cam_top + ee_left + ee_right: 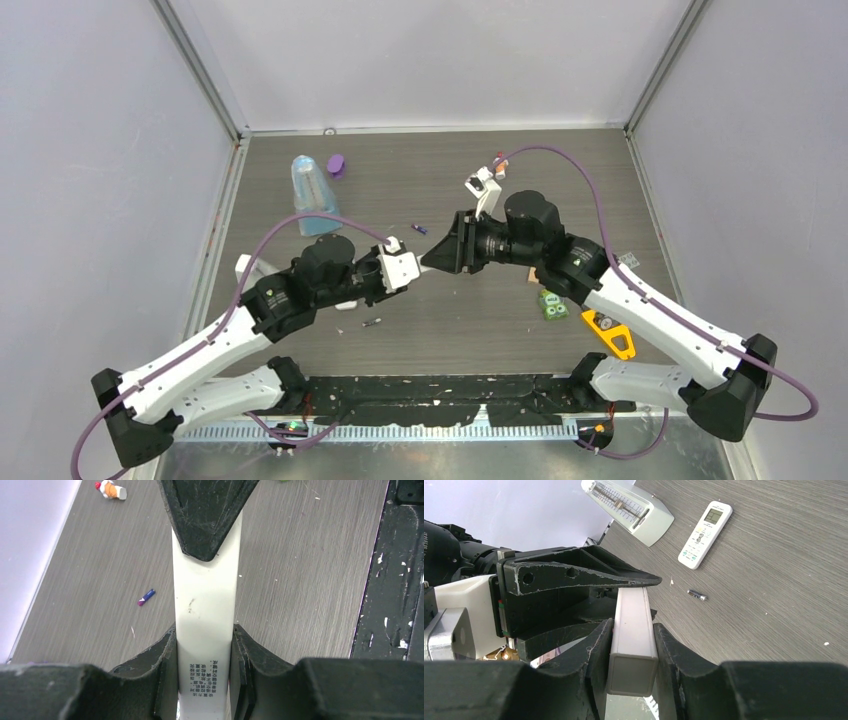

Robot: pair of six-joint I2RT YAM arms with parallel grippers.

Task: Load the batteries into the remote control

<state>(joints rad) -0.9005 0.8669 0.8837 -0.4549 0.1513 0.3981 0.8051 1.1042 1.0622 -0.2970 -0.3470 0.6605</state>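
Remote control and two loose batteries on the table.
The remote control (705,534) is white and lies flat, screen and buttons up. The dark battery (697,595) lies near it, not touching. The purple battery (146,597) lies on its side.

the only print that shows is a small block of dark characters on the white bar (205,605), in several short lines near its lower end. they look like chinese script, turned sideways to the view, and are too small to read. the remote control (705,534) lying on the counter (774,590) has a pale screen and marked buttons, but no word or figure there can be made out.
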